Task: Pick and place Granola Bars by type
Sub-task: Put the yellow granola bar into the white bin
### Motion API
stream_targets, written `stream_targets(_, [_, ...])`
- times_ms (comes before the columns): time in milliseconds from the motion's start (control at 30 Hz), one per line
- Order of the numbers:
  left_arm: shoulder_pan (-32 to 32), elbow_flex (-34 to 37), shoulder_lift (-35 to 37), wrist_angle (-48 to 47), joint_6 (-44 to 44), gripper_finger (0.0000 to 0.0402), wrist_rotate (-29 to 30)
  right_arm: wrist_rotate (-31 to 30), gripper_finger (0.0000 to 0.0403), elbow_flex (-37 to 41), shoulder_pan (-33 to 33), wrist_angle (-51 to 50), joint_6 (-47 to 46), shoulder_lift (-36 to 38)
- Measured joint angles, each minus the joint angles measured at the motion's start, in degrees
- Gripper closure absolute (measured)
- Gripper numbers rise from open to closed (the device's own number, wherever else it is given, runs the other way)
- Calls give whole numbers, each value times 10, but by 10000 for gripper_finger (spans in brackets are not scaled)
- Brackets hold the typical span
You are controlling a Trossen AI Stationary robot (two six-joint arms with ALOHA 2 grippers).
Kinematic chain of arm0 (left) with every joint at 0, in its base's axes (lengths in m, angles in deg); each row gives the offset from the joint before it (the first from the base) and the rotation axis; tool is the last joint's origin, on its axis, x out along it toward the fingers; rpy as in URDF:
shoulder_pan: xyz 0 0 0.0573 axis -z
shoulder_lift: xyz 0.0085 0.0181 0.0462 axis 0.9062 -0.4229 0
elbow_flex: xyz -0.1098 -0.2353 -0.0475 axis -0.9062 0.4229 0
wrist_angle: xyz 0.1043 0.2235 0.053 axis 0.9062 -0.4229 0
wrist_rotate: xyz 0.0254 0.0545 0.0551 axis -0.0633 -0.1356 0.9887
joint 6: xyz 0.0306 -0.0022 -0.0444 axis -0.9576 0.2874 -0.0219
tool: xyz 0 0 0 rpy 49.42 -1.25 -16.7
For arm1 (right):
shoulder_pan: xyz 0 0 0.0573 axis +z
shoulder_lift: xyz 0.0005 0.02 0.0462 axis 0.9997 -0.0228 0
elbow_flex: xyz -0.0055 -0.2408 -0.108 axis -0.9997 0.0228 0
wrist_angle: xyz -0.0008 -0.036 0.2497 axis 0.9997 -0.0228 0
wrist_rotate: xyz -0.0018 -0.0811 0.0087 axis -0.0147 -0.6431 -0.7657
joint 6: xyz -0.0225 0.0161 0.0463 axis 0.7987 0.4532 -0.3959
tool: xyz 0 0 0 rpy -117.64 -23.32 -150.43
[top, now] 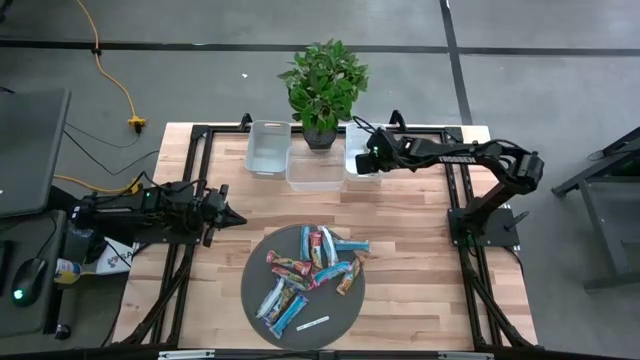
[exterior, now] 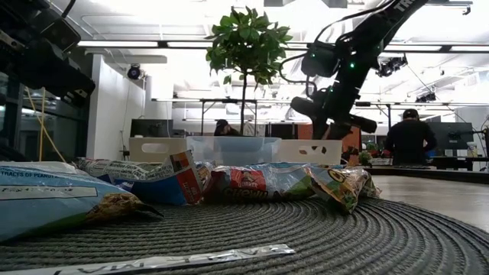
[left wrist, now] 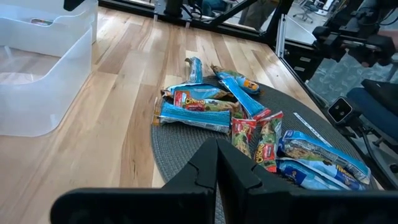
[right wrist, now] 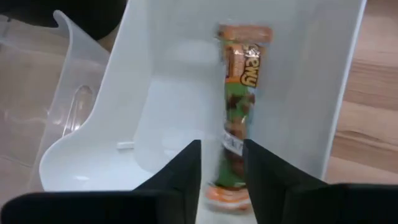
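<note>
Several granola bars [top: 305, 270] in light blue, red and tan-orange wrappers lie heaped on a round dark mat [top: 255, 300]; they also show in the left wrist view [left wrist: 236, 112] and the low view [exterior: 252, 183]. My right gripper [top: 366, 160] hangs over the right white bin [top: 352, 158], opening above a tan-orange granola bar [right wrist: 239, 81]. My left gripper [top: 238, 217] is shut and hovers left of the mat, pointing at the heap [left wrist: 217, 152]. My right gripper [right wrist: 222, 152] has the tan-orange bar loose below its two parted fingers, and the fingers lie along the bar. It comes from above, slanting down into the bin. The bar's far end is inside the bin; whether that end touches the floor I cannot tell.
A white bin [top: 268, 148] and a clear bin [top: 315, 170] sit left of the right bin along the far edge. A potted plant [top: 322, 85] stands behind them. A thin white strip label [top: 312, 323] lies on the mat's near side. Bare wood lies between mat and bins.
</note>
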Motion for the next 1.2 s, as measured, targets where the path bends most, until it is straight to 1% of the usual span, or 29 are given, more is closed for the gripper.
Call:
stream_targets(233, [0,0,0,0,0,401,0,4,260,0,0,4,43,12])
stream_targets(467, [0,0,0,0,0,401,-3,10,245,0,9,5,114,81])
stream_targets(533, [0,0,0,0,0,401,-3,23,244,0,17,5,139,108])
stream_targets(633, [0,0,0,0,0,401,-3,66,244,0,38,9,192,142])
stream_targets(767, [0,0,0,0,0,401,-2,146,242,0,89,10,270,176])
stream_targets(867, [0,0,0,0,0,401,-2,177,242,0,140,3,337,184])
stream_targets(933, [0,0,0,0,0,401,-2,176,241,0,177,4,372,184])
stream_targets(1000, [0,0,0,0,0,401,-2,161,240,0,214,5,393,181])
stream_targets(1067, [0,0,0,0,0,401,-2,141,240,0,247,4,404,177])
stream_targets(1200, [0,0,0,0,0,401,-2,121,238,0,306,5,426,166])
